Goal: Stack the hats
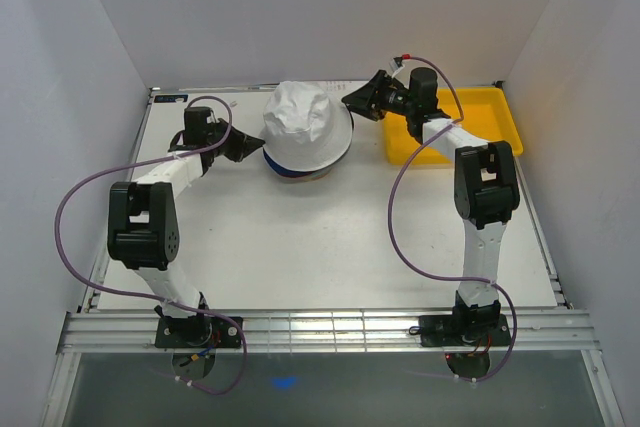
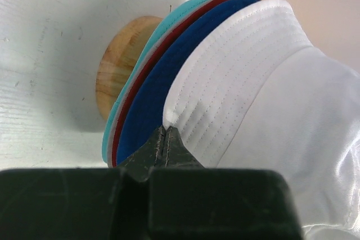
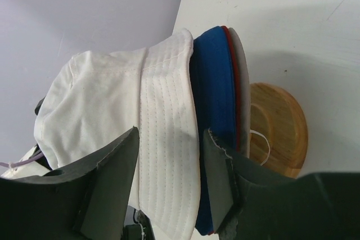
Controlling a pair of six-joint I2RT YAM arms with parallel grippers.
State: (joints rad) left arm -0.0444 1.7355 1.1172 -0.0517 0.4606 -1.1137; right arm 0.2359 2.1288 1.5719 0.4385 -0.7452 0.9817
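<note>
White hat (image 1: 305, 127) tops the stack (image 3: 216, 82); left end effector (image 2: 165, 134), closed, seemingly steadies its brim while right end effector (image 3: 169, 139) straddles it, wide

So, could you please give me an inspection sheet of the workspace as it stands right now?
Surface: white table, no spills seen.
Job's things: white hat tops the stack, blue hat directly beneath, more brims below down to the teal hat, all on the wooden stand.
Clutter: yellow tray at the far right, partly under the right arm.
Grippers: left gripper shut, tips at the white brim's edge; right gripper open, straddling the white and blue brims.
Cables: purple cables loop off both arms, none on the hats.
Surroundings: plain white walls; nothing else seen.
</note>
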